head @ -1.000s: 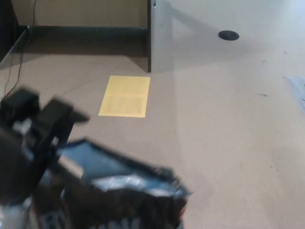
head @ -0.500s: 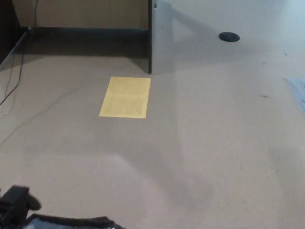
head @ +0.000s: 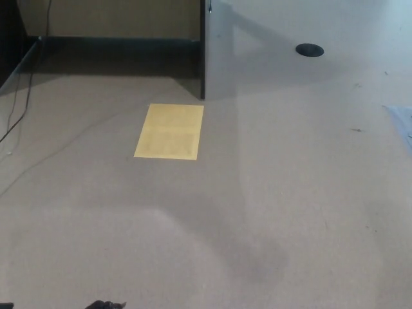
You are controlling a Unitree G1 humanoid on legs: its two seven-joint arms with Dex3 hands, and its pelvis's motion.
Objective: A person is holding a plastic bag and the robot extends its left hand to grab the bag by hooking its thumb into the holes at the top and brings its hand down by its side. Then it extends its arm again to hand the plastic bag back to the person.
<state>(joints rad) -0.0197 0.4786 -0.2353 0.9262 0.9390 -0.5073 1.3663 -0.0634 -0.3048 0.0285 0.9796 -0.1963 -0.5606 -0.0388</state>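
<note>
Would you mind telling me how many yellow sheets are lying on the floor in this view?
1. The yellow sheet lies flat on the floor, left of centre, just in front of the dark partition edge. None other shows.

Only a small dark edge of the plastic bag (head: 105,305) shows at the bottom left border, above the floor.

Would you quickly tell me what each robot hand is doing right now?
Left robot hand: not in view; only a dark sliver shows at the bottom edge.
Right robot hand: not in view.
</note>
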